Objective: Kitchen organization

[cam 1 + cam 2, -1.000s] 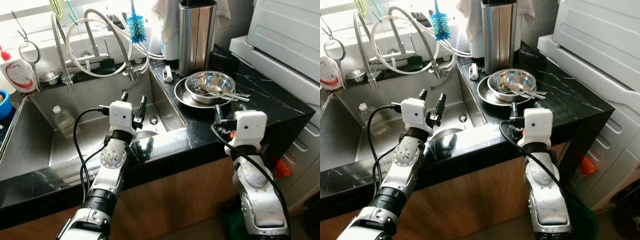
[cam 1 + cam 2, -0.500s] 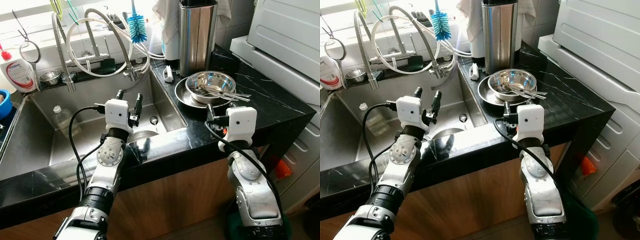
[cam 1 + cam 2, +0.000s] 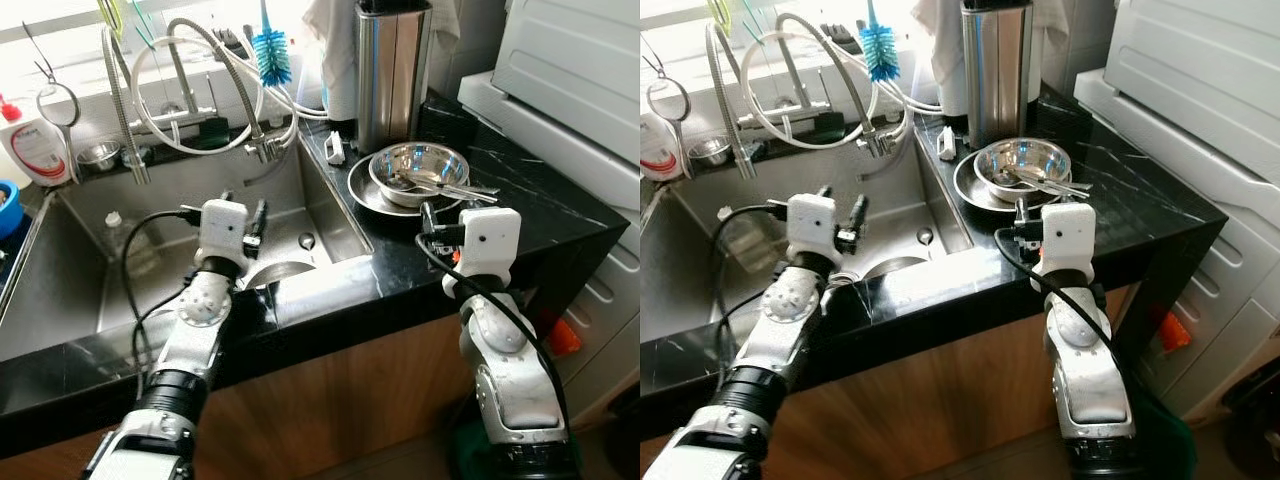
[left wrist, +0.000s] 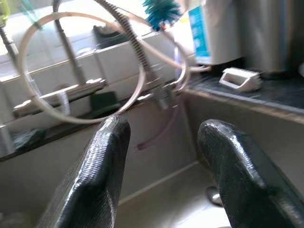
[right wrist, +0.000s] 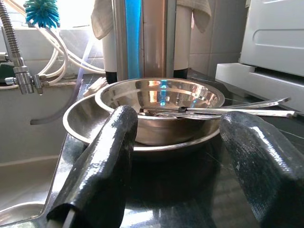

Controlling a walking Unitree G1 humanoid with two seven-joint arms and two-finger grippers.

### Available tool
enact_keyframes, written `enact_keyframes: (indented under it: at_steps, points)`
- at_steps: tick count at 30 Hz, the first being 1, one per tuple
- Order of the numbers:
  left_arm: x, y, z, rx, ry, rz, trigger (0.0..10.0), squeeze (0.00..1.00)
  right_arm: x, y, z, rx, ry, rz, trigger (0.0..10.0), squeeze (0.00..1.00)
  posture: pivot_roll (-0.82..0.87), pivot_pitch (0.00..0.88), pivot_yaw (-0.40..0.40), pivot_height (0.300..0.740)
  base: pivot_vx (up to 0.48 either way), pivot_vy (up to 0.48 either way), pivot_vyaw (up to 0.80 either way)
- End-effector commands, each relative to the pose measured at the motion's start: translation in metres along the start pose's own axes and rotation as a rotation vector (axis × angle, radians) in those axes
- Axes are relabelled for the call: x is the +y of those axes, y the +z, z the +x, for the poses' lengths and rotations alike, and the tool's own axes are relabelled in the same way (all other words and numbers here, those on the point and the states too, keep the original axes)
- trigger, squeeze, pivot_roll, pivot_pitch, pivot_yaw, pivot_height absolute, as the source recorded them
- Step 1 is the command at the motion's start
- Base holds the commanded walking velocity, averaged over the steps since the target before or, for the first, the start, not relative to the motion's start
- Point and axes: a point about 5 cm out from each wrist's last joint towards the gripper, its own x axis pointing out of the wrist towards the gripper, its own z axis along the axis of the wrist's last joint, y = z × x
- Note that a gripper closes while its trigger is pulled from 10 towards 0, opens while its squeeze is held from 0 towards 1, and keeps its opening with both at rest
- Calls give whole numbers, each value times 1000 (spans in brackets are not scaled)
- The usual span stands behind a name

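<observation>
Since a second ago the left gripper (image 3: 245, 208) has swung further left over the sink (image 3: 60, 290); the right gripper (image 3: 428, 216) has moved a little closer to the stacked steel dishes. The dishes themselves lie as before.

Left gripper: above the sink basin, near the black countertop's (image 3: 540, 200) front strip, fingers (image 4: 95, 175) spread apart, nothing between them. Its wrist view looks toward the faucet hoses (image 4: 133, 42) and the back wall of the basin.

Right gripper: low over the countertop, just short of the dishes, not touching them. Fingers (image 5: 99, 175) parted wide, empty.

Dishes: a steel bowl (image 3: 418, 165) sits inside a wider steel plate (image 3: 362, 190) on the counter, just right of the sink edge. Utensils (image 3: 455, 188) lie across the bowl, handles sticking out over its right rim.

Behind the bowl: a tall steel canister (image 3: 393, 70), upright, with a cloth (image 3: 330, 30) hanging beside it. A small white brush (image 3: 335, 148) lies on the counter near the canister's base.

Sink area: a blue bottle brush (image 3: 272, 50) hangs head-down by the faucet; a clear bottle (image 3: 125, 240) lies in the basin at left; a small steel cup (image 3: 98, 155) on the back ledge; a detergent bottle (image 3: 35, 145) at far left.
</observation>
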Motion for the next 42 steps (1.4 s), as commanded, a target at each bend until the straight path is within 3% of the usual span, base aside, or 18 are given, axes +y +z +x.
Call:
enact_keyframes:
  at_steps: [1,7,10,12,18,25,26,28,32,42]
  points:
    - [6,-7,-5,34,9,23,10000,0,2,2,3,-4,6,9,10000,0,-281,0,129,740,0,0,0]
    - [13,-13,-13,69,28,40,10000,0,-1,3,4,-12,1,2,10000,0,-280,0,130,740,0,0,0]
    - [23,0,-21,-37,109,-55,10000,0,-3,4,5,-19,-4,-4,10000,0,-283,0,136,740,0,0,0]
    - [26,10,-36,-115,99,-16,10000,0,-5,6,4,-31,-8,-2,10000,0,-287,0,142,740,0,0,0]
    - [44,21,-63,-123,165,22,10000,0,-9,7,-1,-44,-11,-6,10000,0,-263,0,138,740,0,0,0]
    - [54,15,-114,-27,202,85,10000,0,-14,4,-2,-41,-14,-14,10000,0,-246,0,139,740,0,0,0]
    - [53,14,-128,6,225,86,10000,0,-15,4,-1,-46,-13,-19,10000,0,-245,0,140,740,0,0,0]
    - [52,14,-135,28,241,81,10000,0,-16,5,-1,-52,-13,-21,10000,0,-242,0,138,740,0,0,0]
    - [42,10,-135,53,266,51,10000,0,-18,6,1,-61,-26,-25,10000,0,-242,0,132,740,0,0,0]
    - [39,16,-128,54,296,31,10000,0,-18,8,2,-67,-24,-25,10000,0,-249,0,130,740,0,0,0]
